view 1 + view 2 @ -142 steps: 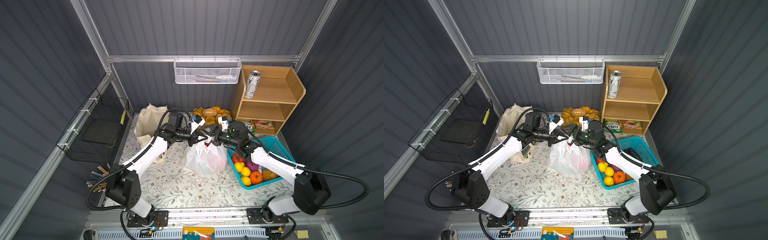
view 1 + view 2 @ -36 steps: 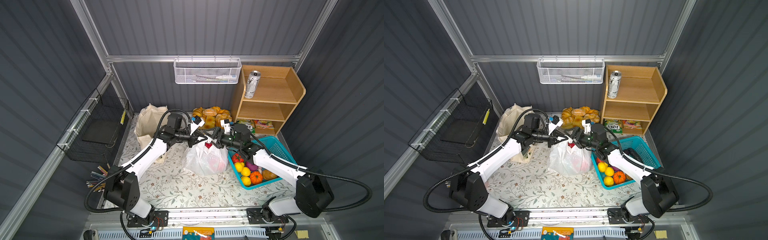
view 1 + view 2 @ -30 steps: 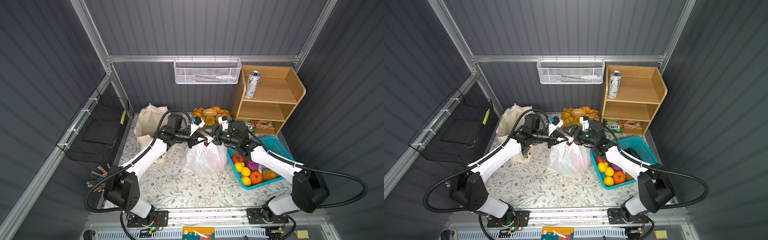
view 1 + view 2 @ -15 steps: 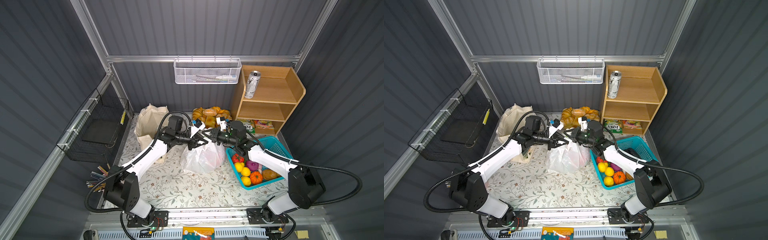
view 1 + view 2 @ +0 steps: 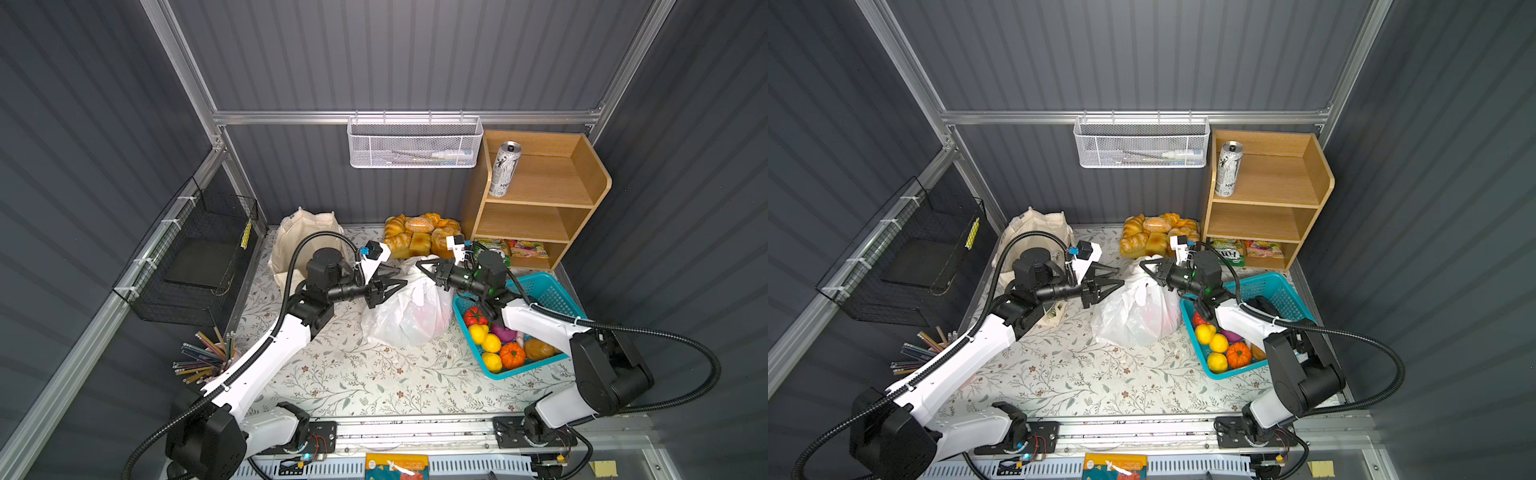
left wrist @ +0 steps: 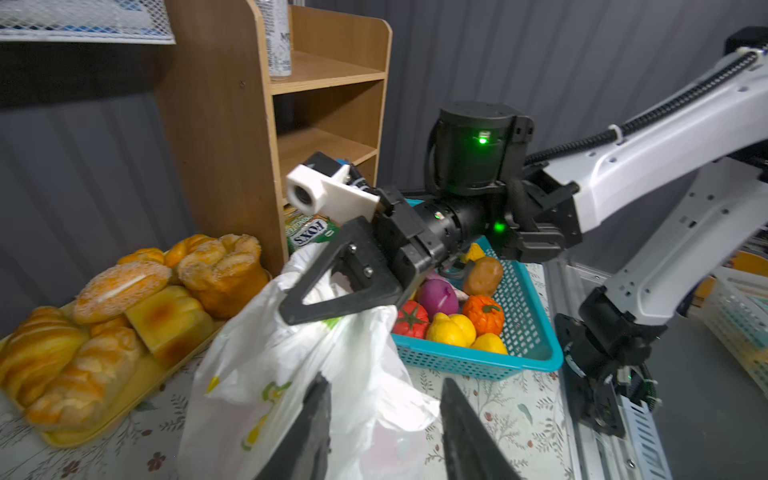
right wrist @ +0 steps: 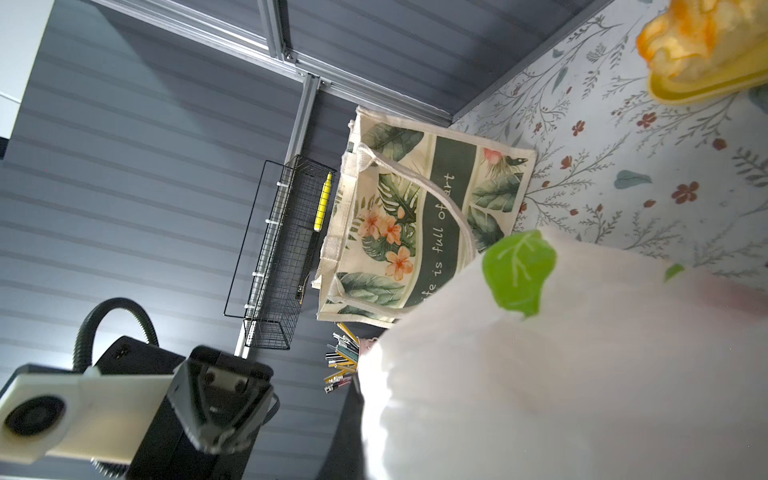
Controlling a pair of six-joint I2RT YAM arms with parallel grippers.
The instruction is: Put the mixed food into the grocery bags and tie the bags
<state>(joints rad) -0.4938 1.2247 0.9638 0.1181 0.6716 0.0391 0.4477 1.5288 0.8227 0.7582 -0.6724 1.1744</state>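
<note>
The white plastic carrier bag [image 5: 409,316] [image 5: 1133,318] stands mid-table, with something pink-red showing faintly through its side. My right gripper [image 5: 419,265] [image 5: 1143,262] is shut on the bag's bunched top, as the left wrist view shows [image 6: 291,309]. My left gripper [image 5: 397,277] [image 5: 1120,276] [image 6: 382,390] is open just left of the bag's top, with nothing between its fingers. The cream canvas tote [image 5: 299,232] [image 7: 415,216] stands at the back left. A tall silver can [image 5: 503,168] [image 5: 1228,168] stands on the shelf's top level.
Bread rolls [image 5: 419,237] lie on a yellow tray behind the bag. A turquoise basket [image 5: 548,291] of toy produce sits to the right, under the right arm. A wooden shelf [image 5: 540,199] holds sweet packets [image 5: 528,249]. A black wire basket [image 5: 199,257] and pencils [image 5: 203,357] are at the left.
My right gripper has shut on the bag's top. My left gripper has opened and let go of the plastic.
</note>
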